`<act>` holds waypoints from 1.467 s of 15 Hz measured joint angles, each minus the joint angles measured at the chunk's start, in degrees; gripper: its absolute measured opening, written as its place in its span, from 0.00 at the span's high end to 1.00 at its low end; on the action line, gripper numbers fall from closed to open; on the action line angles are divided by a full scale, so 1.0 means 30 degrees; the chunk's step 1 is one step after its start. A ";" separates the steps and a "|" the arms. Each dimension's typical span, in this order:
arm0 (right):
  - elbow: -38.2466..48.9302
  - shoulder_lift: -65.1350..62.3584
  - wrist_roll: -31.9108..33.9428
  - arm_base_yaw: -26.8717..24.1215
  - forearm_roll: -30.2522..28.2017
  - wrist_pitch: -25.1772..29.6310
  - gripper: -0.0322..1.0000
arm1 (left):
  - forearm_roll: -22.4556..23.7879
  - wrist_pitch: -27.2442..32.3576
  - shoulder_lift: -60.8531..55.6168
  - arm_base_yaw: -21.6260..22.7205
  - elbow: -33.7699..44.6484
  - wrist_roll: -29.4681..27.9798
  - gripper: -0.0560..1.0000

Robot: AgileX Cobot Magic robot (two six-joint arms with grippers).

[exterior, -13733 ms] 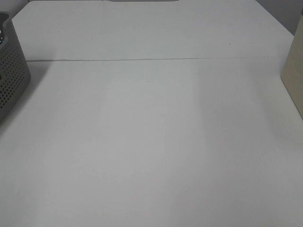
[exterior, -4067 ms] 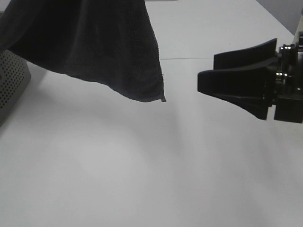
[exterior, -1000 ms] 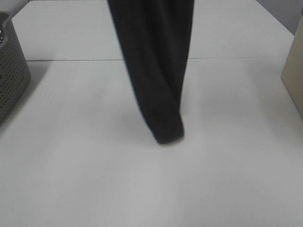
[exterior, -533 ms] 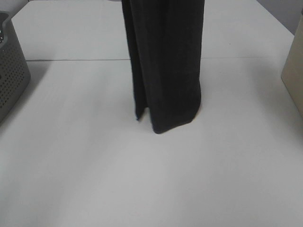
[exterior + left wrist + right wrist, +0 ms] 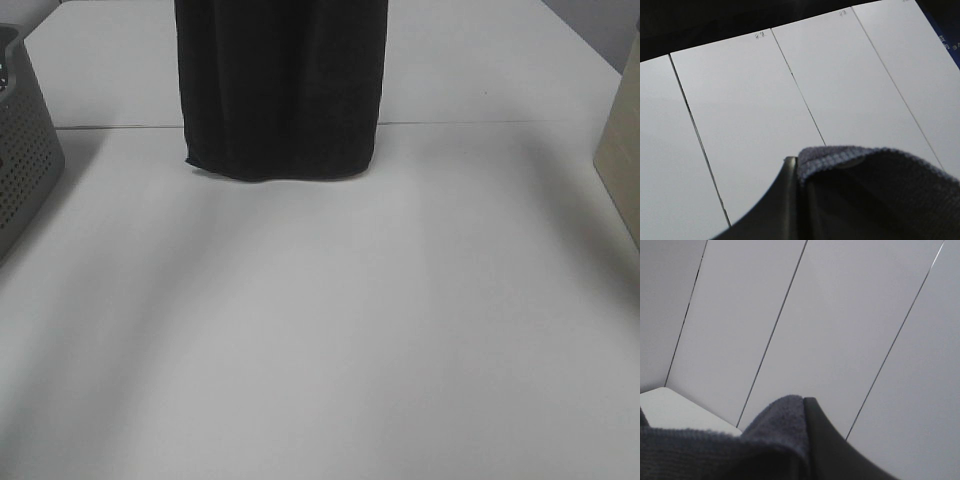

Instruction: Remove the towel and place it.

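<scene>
**Gripper state.** The left gripper (image 5: pixel 796 168) is fully closed on an upper edge of the towel (image 5: pixel 280 90). Dark terry cloth bulges out of the pinch right at the fingertips. The right gripper (image 5: pixel 807 405) is closed in the same way on another part of that edge. Neither gripper can be seen in the high view, so only the wrist views show the grip.

**Towel position.** The towel hangs straight down from the two grippers as a folded, pleated curtain. Its long axis runs vertically, away from the fingertips toward the table (image 5: pixel 330 330). The gripped edge spans from one gripper to the other. The free lower hem is the point farthest below both grippers. Whether this hem touches the table or hangs just clear of it cannot be told.

**Governing relation.** The whole load is beneath the grippers and shared between them, so neither arm is nearer. The basket (image 5: pixel 25 170) sits well off to the left gripper's side, apart from the cloth.

**Next move (judgement).** The placement likely requires both grippers to descend together while travelling across the table, so that the hem lands first and the length lays out flat behind it. Uneven descent would skew the cloth or bunch it.
</scene>
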 joint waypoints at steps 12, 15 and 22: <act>-0.1241 0.2960 0.0649 -0.1623 0.1146 -0.5481 0.96 | -0.1318 0.2330 0.8709 0.1547 -1.3445 -0.0936 0.95; -0.1241 0.2960 0.0649 -0.1623 0.1146 -0.4526 0.96 | -0.1203 0.2846 0.8728 0.1547 -1.3445 -0.0974 0.95; -0.1261 0.2960 0.0649 -0.1623 0.2597 -0.0783 0.96 | -0.1050 0.8384 0.8403 0.1337 -1.3465 -0.0993 0.95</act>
